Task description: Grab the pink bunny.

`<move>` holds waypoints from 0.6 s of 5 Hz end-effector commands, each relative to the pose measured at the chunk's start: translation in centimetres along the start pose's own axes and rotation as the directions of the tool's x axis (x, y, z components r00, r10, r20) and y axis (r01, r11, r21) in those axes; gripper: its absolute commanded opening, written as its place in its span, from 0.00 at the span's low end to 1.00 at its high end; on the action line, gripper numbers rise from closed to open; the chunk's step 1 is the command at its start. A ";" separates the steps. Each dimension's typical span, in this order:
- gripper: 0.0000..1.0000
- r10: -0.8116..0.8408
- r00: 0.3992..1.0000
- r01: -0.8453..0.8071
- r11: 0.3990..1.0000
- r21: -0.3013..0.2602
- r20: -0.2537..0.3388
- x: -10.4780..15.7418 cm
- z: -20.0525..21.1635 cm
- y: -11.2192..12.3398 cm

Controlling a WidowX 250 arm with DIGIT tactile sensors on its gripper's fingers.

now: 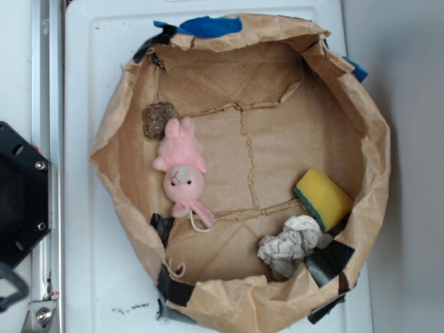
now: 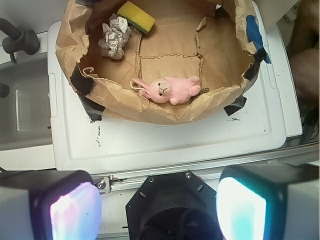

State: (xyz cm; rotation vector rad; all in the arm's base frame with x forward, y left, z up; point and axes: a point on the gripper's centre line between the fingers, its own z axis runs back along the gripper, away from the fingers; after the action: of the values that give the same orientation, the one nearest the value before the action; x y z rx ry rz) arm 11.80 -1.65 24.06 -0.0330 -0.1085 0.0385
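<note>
While the tool (image 2: 157, 207) hangs well back from the action, its two fingers (image 2: 65, 207) spread wide apart with nothing between them, the small fluffy pale-pink plush bunny (image 1: 182, 174) lies flat on the floor of the shallow crumpled brown-paper tray (image 1: 378, 173), over on the side nearest the robot's black base (image 1: 21, 198). From the exterior view its ears point toward the taped edge, a white cord loop (image 1: 201, 222) trailing beside them, and a rough brown lump (image 1: 157, 118) sits just beside its feet. Well apart from it, across the tray, a yellow sponge with a green underside (image 1: 323, 198) rests near a crumpled grey-white paper ball (image 1: 291, 245). Black tape patches (image 1: 326, 262) hold the paper rim, with blue tape (image 1: 208, 26) at the far edge, all on a white desk (image 1: 87, 62).
</note>
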 end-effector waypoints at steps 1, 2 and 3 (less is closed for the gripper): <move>1.00 0.000 1.000 0.000 1.000 0.000 0.000 0.0 0.0 0.0; 1.00 0.009 1.000 -0.009 1.000 -0.016 0.003 3.5 -0.7 0.7; 1.00 0.014 1.000 -0.014 1.000 0.011 -0.008 5.6 -1.8 1.2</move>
State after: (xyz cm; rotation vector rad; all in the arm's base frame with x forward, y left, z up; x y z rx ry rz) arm 17.17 -0.58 21.75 -0.0219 -0.0576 0.0384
